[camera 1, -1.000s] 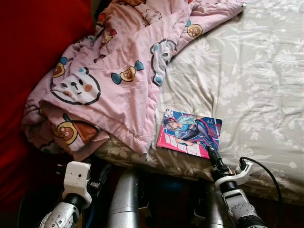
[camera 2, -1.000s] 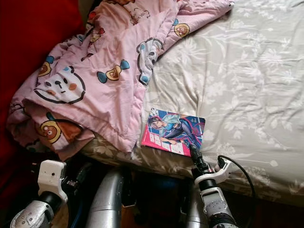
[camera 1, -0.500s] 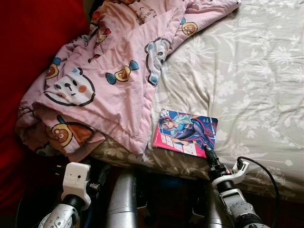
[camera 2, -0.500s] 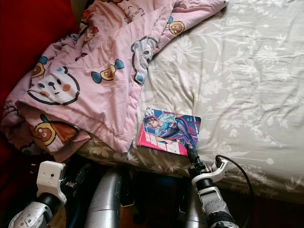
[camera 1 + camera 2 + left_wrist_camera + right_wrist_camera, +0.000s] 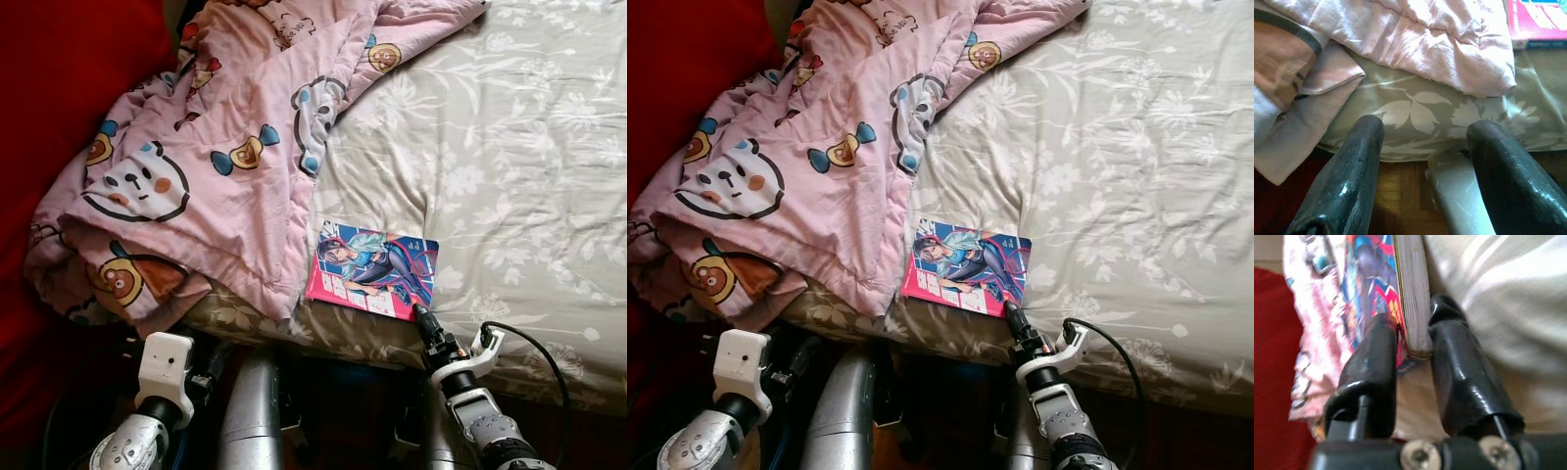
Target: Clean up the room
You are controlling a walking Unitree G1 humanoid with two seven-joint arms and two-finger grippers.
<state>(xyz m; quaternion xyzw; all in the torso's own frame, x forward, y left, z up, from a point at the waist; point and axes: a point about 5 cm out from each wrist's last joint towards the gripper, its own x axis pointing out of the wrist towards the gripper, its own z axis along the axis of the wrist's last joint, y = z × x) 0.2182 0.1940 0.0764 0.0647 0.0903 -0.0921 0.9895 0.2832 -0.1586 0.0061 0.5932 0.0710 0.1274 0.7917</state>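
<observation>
Glossy paperback book (image 5: 373,275) at the near edge of the bed (image 5: 529,166), its corner pinched by the right gripper (image 5: 1413,350).

Flat and rectangular, the book has a bright pink and blue illustrated cover and lies on the soft grey floral-print sheet, just beside a rumpled pink cartoon-print quilt (image 5: 216,157). One black finger presses the cover, the other the underside. The left gripper (image 5: 1425,147) hangs spread wide, holding nothing, below the mattress edge over wooden flooring (image 5: 1400,196).

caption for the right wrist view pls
Right gripper closing its fingers around the corner of a comic book on the bed.
</observation>
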